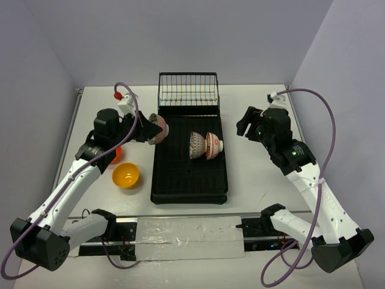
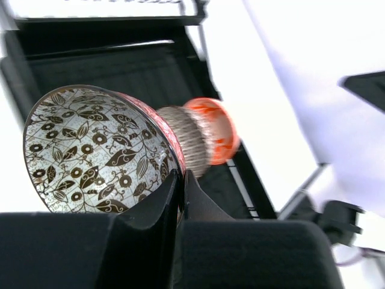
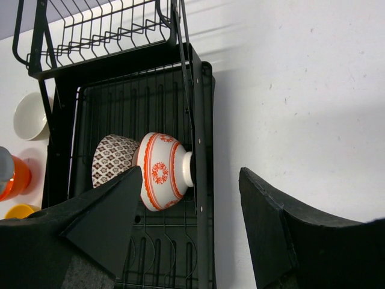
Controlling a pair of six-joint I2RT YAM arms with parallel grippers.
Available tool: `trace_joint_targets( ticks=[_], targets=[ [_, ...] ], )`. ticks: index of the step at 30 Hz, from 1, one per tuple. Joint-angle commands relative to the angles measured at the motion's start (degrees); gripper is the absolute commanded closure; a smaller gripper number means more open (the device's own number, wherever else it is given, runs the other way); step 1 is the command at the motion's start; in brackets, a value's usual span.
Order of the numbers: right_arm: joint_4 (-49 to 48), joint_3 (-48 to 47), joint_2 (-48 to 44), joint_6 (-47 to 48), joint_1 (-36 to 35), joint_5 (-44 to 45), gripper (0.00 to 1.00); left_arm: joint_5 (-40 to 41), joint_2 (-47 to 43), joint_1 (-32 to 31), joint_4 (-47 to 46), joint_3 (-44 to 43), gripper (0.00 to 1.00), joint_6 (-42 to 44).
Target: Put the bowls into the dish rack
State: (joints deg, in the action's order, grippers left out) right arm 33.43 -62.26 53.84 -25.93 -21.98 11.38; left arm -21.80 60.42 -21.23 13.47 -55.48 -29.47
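My left gripper (image 1: pixel 150 130) is shut on the rim of a pinkish bowl with a leaf-patterned inside (image 1: pixel 159 128) (image 2: pixel 96 150), held tilted in the air at the left edge of the dish rack (image 1: pixel 186 180) (image 2: pixel 120 66). Two bowls stand on edge in the rack: a brown-patterned one (image 1: pixel 197 145) (image 3: pixel 113 158) and a red-on-white one (image 1: pixel 212 146) (image 3: pixel 161 170). On the table left of the rack sit a yellow-orange bowl (image 1: pixel 126 175), a red-orange bowl (image 1: pixel 115 154) (image 3: pixel 15 177) partly under my left arm, and a white bowl (image 3: pixel 30 115). My right gripper (image 1: pixel 245 126) (image 3: pixel 192 198) hangs open and empty right of the rack.
The upright wire basket (image 1: pixel 187 90) (image 3: pixel 102 30) stands at the rack's far end. Purple cables loop over both arms. Grey walls close in the table on three sides, and a taped strip lies between the arm bases at the near edge.
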Motion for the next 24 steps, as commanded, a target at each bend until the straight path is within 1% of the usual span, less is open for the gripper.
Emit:
trace_joint_targets(
  ticks=[1,8,18,24],
  targets=[
    [-1.5,0.1,-0.5,0.4,-0.5,1.2,0.27,-7.2,-1.3,-1.2,-12.8,2.3,1.0,-6.4],
    [-1.7,0.3,-0.3,0.4,-0.4,1.2,0.27,-7.7,-0.3,-3.0,-22.3,8.4,1.0,-11.9],
    [-1.6,0.3,-0.2,0.6,-0.6,1.3,0.27,-4.6,2.4,-7.4,-28.9,12.5,1.0,-15.3],
    [-1.7,0.4,-0.1,0.5,-1.0,1.5,0.27,-2.7,4.1,-8.0,-31.5,15.3,1.0,-16.0]
  ],
)
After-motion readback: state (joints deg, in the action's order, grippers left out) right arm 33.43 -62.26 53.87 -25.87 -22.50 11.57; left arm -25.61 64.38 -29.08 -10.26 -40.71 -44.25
